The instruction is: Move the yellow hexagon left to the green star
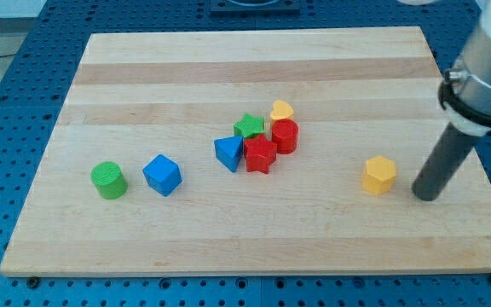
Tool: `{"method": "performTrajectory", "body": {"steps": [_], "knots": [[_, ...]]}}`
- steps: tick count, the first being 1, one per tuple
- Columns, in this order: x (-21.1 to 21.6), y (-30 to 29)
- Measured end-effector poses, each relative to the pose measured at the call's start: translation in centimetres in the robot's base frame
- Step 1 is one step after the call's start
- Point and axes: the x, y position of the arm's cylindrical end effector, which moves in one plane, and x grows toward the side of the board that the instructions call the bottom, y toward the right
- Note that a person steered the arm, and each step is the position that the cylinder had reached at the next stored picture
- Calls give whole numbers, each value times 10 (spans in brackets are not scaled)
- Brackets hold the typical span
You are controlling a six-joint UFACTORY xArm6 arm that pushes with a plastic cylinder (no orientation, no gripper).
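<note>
I am seen by one camera only, set high off the near long edge of the wooden board (254, 64) and tilted down across it toward the far edge. It stands back enough to take in the whole board, near corners included.

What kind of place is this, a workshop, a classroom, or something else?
Probably a robotics lab bench: a wooden board rests on a blue perforated table, small coloured blocks like the yellow hexagon lie scattered, and my tip stands just right of it.
</note>
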Motion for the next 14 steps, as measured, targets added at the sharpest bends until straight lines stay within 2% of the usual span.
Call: {"method": "performTrajectory", "body": {"steps": [3,6,9,12,14], "knots": [[-5,-66],[-55,-60],[-111,-27],[-119,-70],[-102,-65]]}}
